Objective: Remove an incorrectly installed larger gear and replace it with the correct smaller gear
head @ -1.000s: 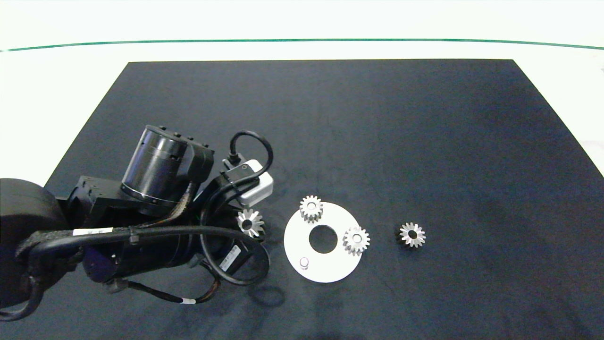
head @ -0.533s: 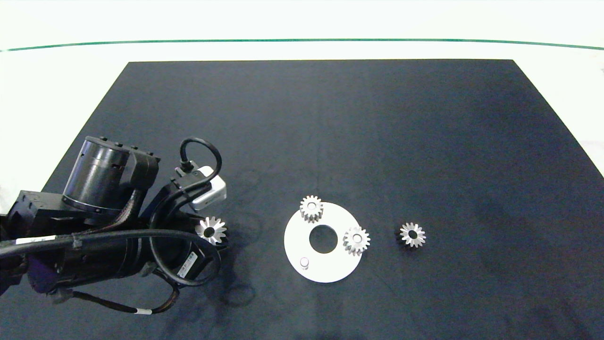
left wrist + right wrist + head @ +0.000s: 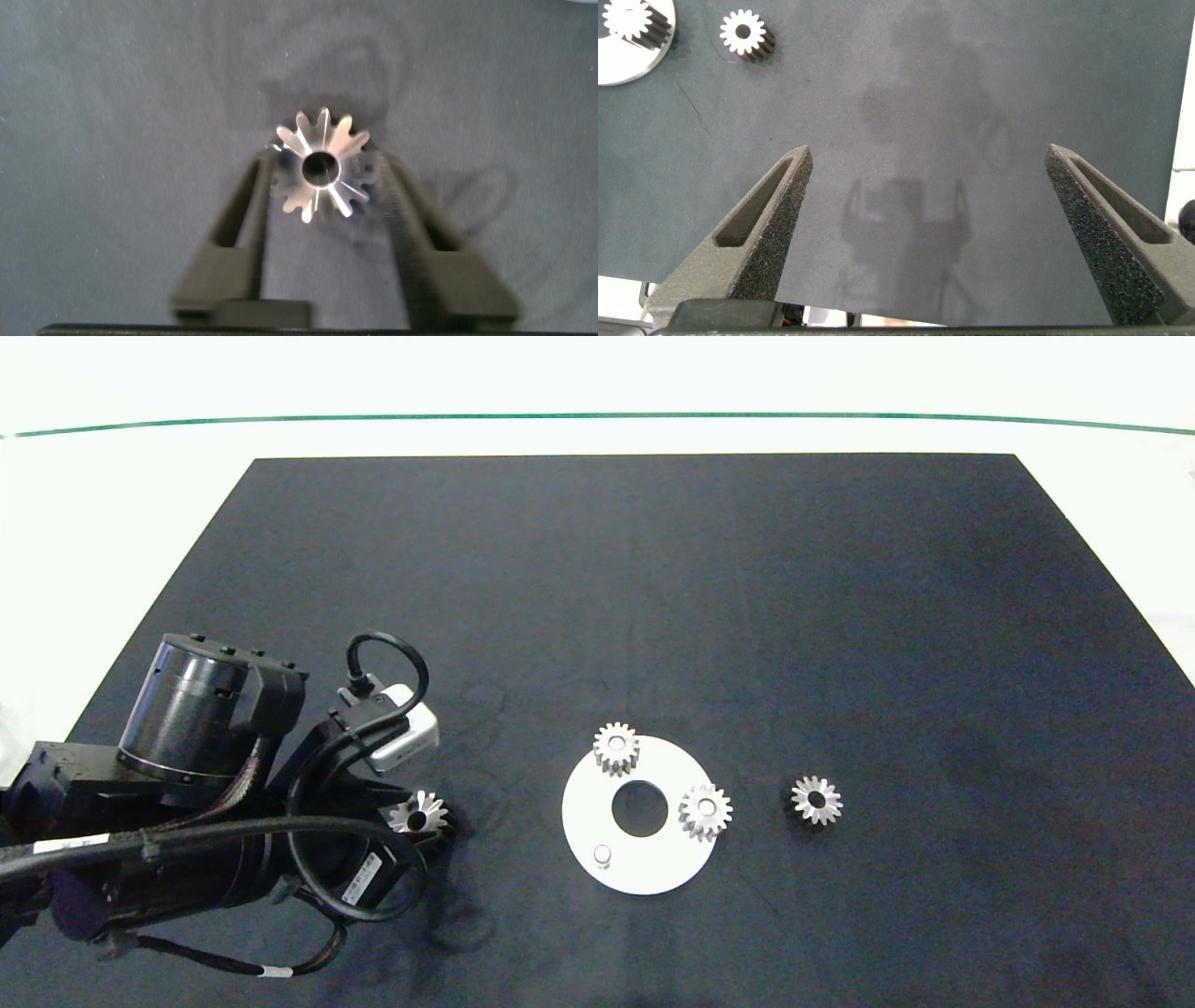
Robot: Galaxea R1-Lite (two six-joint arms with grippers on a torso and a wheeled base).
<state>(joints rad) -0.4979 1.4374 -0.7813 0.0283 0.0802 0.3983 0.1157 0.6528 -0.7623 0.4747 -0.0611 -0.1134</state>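
Note:
The larger gear [image 3: 417,815], silver with long star-like teeth and a dark bore, sits between the fingers of my left gripper [image 3: 422,821] at the mat's front left, well left of the white disc [image 3: 653,868]. In the left wrist view the gripper [image 3: 322,177] is shut on this gear [image 3: 322,168], just above the mat. The smaller gear [image 3: 816,800] lies loose on the mat right of the disc, also seen as a small gear [image 3: 747,35] in the right wrist view. My right gripper [image 3: 926,159] hangs open over bare mat, outside the head view.
The white disc carries two small silver gears [image 3: 615,749] [image 3: 705,811], a bare peg [image 3: 602,854] and a central hole. A black mat [image 3: 653,569] covers the white table. The left arm's body and cables fill the front left corner.
My left gripper has carried the larger gear leftward, away from the white disc, and lowered it toward the mat. The disc and the other gears have not moved.

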